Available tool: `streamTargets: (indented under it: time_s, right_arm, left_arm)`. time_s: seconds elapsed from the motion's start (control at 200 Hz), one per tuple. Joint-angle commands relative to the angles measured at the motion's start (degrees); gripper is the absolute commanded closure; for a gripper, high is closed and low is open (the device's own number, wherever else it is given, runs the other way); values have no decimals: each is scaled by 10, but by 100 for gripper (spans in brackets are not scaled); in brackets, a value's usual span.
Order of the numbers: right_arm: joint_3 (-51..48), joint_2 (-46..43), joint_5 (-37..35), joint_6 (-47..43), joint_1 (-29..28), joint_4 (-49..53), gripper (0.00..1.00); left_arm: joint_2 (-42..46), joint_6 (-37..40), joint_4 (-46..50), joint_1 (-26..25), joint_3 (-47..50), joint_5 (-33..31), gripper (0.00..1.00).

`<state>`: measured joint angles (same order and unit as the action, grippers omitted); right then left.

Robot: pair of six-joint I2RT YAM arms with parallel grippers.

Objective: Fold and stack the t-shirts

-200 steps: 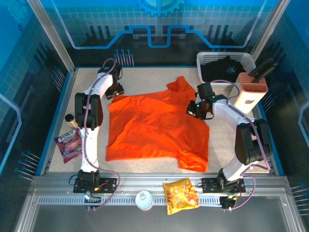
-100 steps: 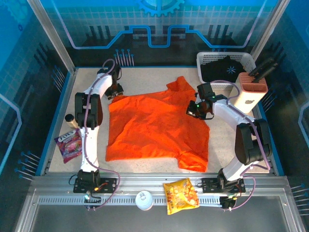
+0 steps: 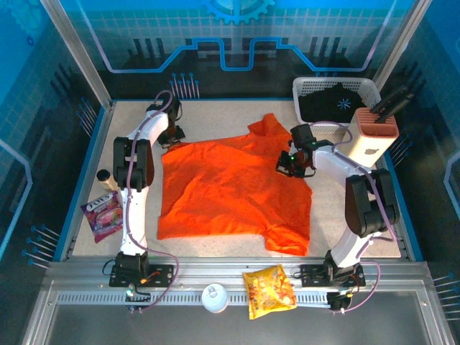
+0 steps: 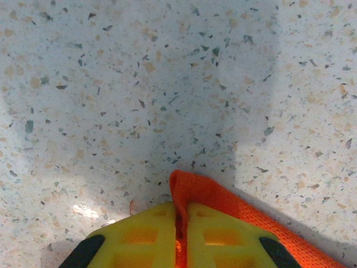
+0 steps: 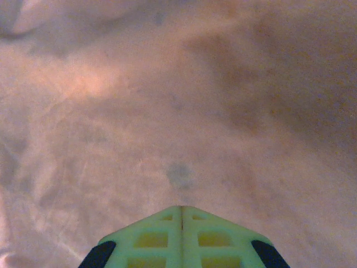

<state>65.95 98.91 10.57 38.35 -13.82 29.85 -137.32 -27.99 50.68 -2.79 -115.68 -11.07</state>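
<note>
The bright orange t-shirt (image 3: 230, 187) lies spread flat across the middle of the table, one sleeve pointing to the back. My left gripper (image 3: 167, 141) sits at the shirt's back-left corner. In the left wrist view its yellow fingers (image 4: 179, 215) are shut on a fold of the orange cloth (image 4: 223, 201), just above the speckled table. My right gripper (image 3: 286, 167) rests over the shirt's right side, jaws pressed together (image 5: 181, 207), with orange cloth (image 5: 178, 111) spread beneath and none seen between them. The black shirt (image 3: 327, 104) with the pale starburst lies in the white basket (image 3: 302, 86).
An orange-and-white block (image 3: 374, 133) stands beside the basket at the right. A yellow snack bag (image 3: 268, 289) and a white round lid (image 3: 215, 296) lie on the front rail. A purple packet (image 3: 103, 213) and a small bottle (image 3: 106, 177) sit at the left edge.
The right gripper has lowered slightly over the shirt. The left gripper has closed on the corner.
</note>
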Motion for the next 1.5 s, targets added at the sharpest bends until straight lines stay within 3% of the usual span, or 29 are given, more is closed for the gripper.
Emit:
streamTargets:
  time_s: [0.0,0.085,0.335,0.716,0.896,1.031,1.181,1.311,1.351,1.401,1.496]
  right_arm:
    - [54,61,4,11,8,-25,97]
    - [108,122,10,17,21,-31,100]
    - [190,242,23,87,63,-30,100]
    - [167,241,-6,196,82,-66,100]
    - [142,235,0,212,77,-89,100]
    - [134,239,19,208,69,-103,100]
    - [157,247,40,190,53,-97,100]
    - [189,237,23,166,35,-62,100]
    - [198,230,13,159,30,-50,100]
    - [206,222,5,152,26,-41,100]
    - [227,204,-9,133,20,-23,100]
  left_arm:
    - [-8,7,7,3,-13,4,95]
    - [-7,9,14,3,-17,1,100]
    - [8,15,18,15,-5,-13,100]
    - [38,-2,24,67,6,1,100]
    - [33,-15,13,90,-24,47,100]
    - [25,-11,-29,92,-50,118,100]
    - [52,-16,-133,90,-10,215,86]
    - [134,-12,-251,87,83,233,76]
    - [160,-7,-272,86,106,230,68]
    - [185,-4,-277,86,121,223,48]
    - [228,3,-254,85,138,213,32]
